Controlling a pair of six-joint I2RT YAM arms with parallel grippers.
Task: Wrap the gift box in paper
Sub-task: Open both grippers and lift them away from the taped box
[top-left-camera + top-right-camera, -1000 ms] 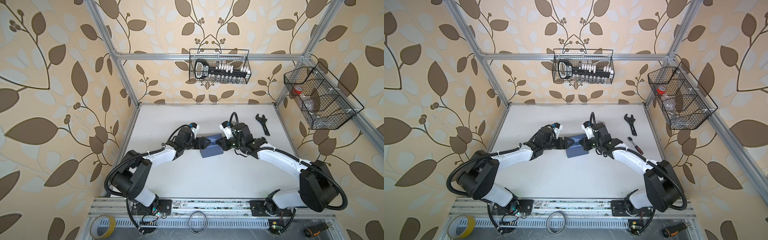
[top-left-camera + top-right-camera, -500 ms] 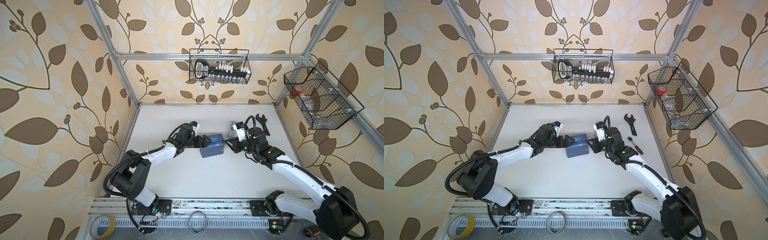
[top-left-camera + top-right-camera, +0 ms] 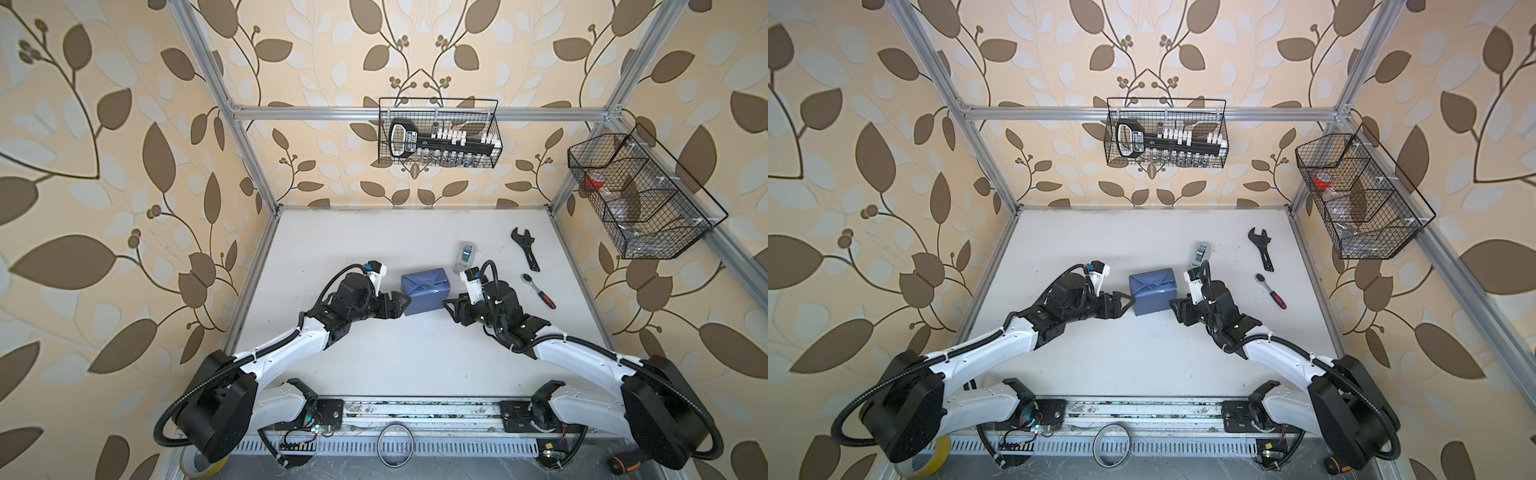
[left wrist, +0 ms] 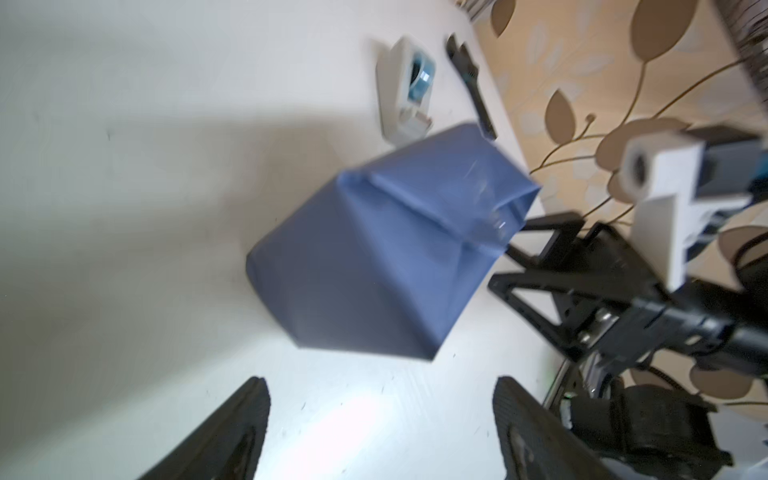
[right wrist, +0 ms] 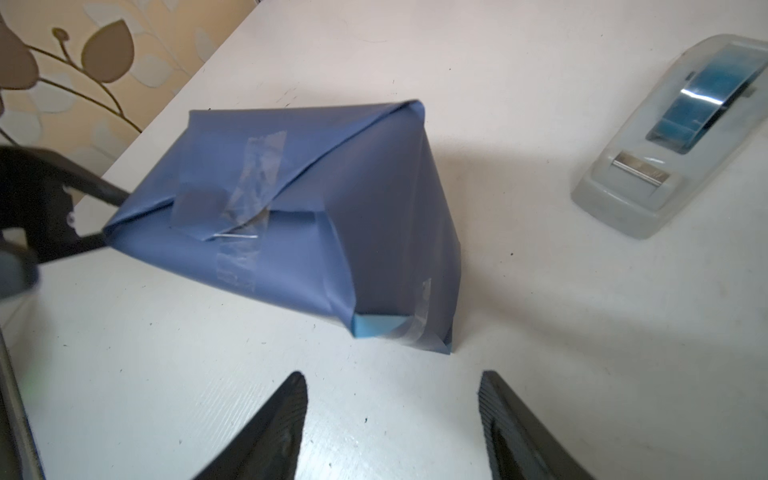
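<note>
Spread, empty: left jaws, tips just beside the gift box (image 3: pixel 426 293) on its left side; contact unclear. Spread, empty: right jaws, apart from its right side. Box sits mid-desk (image 3: pixel 374 365), covered in slate-blue paper (image 3: pixel 1152 291). Folded, taped end faces up; the slightly longer side runs left edge to right edge, a bit skewed. A second ago the right jaws were at the box, pressed together. Box unmoved. Count: one box, one tape dispenser (image 3: pixel 465 257), one wrench (image 3: pixel 525 249), one ratchet (image 3: pixel 539 290).

Left arm (image 3: pixel 286 345), right arm (image 3: pixel 582 353): white shells, black joint housings, ribbed black hoses (image 3: pixel 158 430) looping at the shoulders, black triangular fingers (image 3: pixel 398 300), white camera mounts (image 3: pixel 377 272).
</note>
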